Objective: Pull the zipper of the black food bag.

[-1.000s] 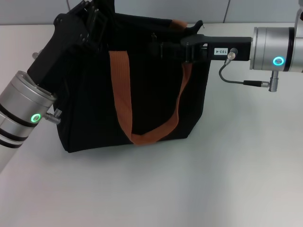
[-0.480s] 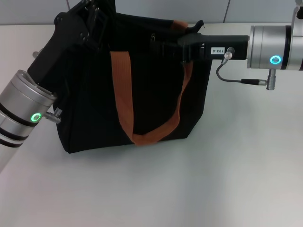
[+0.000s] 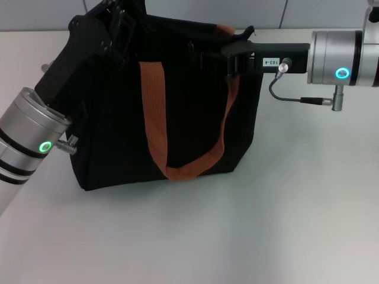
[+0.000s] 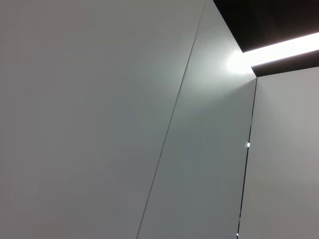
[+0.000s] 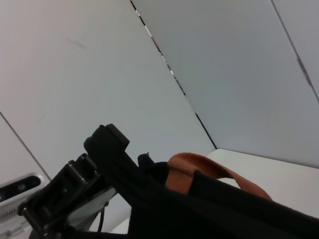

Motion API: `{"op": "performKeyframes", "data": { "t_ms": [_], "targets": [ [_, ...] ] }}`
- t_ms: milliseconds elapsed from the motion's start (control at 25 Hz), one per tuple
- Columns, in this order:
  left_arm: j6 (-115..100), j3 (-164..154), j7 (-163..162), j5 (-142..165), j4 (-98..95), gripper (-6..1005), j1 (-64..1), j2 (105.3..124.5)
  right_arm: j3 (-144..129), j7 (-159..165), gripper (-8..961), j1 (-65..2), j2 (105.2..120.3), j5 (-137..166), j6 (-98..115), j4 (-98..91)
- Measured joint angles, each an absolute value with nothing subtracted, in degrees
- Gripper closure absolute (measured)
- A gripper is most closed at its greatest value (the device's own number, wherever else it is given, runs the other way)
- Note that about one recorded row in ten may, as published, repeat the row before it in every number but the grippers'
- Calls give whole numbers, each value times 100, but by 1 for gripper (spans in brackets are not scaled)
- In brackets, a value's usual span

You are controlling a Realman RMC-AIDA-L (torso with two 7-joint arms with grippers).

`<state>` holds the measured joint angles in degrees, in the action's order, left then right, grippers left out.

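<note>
A white tabletop [image 3: 249, 236] backed by pale grey wall panels [image 4: 99, 119] carries the boxy black fabric food bag [image 3: 118, 142] with rust-orange webbing handles [image 3: 155, 118]. The left gripper [image 3: 115, 21] sits at its upper left corner, the right gripper [image 3: 207, 59] along its top edge; the left one grips the bag, the right one is fully shut. The small silver zipper [image 3: 192, 44] lies just beyond the right gripper.

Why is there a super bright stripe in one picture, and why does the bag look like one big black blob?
Left wrist view: a ceiling light glares white. Head view: the black bag swallows light, so folds vanish; only the orange handle stands out.
</note>
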<state>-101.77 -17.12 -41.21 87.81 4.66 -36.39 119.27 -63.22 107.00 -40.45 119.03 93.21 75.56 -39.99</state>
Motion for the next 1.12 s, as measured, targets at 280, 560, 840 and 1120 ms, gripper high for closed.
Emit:
{"op": "performKeyframes", "data": {
  "t_ms": [280, 560, 840, 1120],
  "targets": [
    [-10181, -1714, -4102, 8780, 506, 908, -3639, 11927, -6337, 10696, 823, -4080, 11900, 9330, 7558, -4004],
    [-10181, -1711, -4063, 8780, 518, 907, -3639, 11927, -6337, 10727, 873, -4079, 11900, 9336, 7534, -4008],
    [-10153, -1696, -4061, 8780, 518, 907, -3639, 11927, -6337, 10737, 925, -4056, 11900, 9336, 7534, -4037],
    [-10039, -1681, -4060, 8743, 456, 906, -3583, 11927, -6302, 10781, 955, -4026, 11877, 9336, 7399, -4060]
  ]
}}
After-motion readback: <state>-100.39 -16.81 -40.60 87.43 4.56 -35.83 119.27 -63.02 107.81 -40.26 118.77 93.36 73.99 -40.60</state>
